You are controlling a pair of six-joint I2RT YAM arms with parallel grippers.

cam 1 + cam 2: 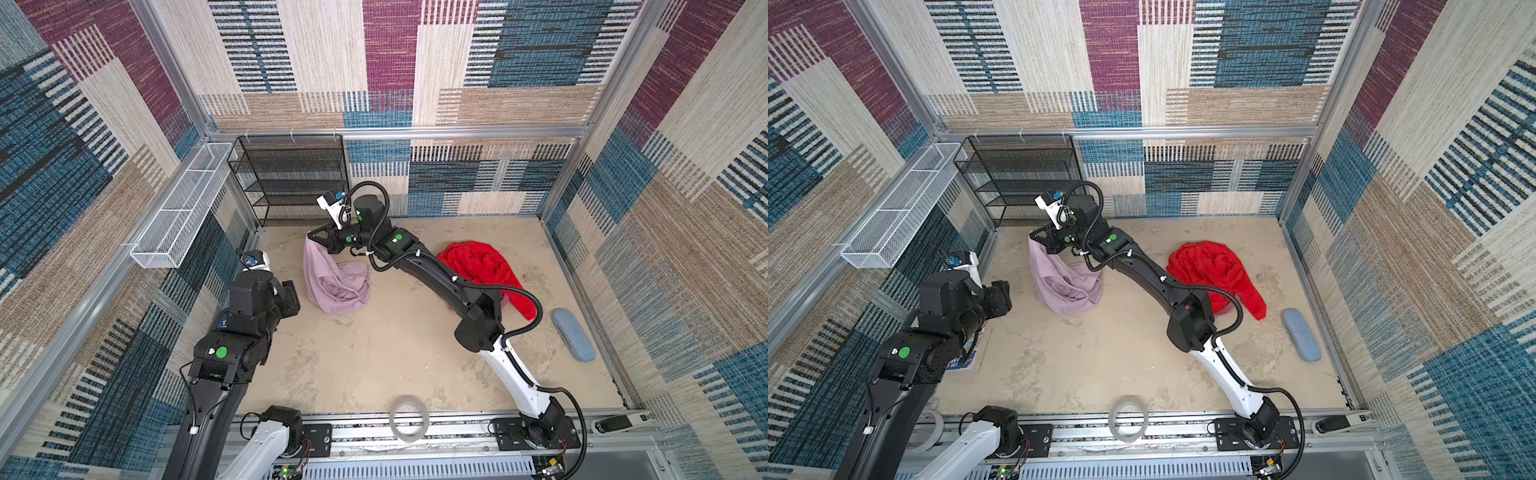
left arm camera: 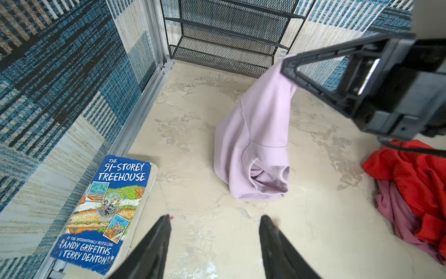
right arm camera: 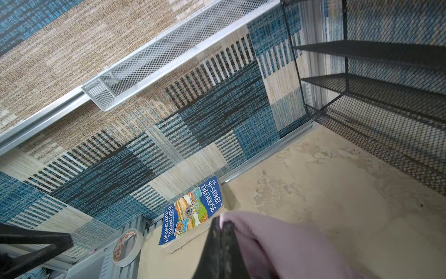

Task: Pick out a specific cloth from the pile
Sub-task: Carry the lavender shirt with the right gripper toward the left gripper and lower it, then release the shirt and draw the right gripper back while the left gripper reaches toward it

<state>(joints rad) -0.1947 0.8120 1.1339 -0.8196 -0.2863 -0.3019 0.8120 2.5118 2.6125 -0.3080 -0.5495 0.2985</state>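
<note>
The cloth (image 1: 332, 278) is gripped at its top in the closed right jaws and draped below them onto the worktop (image 1: 374, 353). The left jaws are held open, empty.

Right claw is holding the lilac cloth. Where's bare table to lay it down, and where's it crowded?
Freest: the middle of the table, bordered by lilac cloth, red pile and tape roll. Also bare: the back strip between black rack and pile. Crowded: left edge, with book and left claw; right side, with pile and blue case.
</note>
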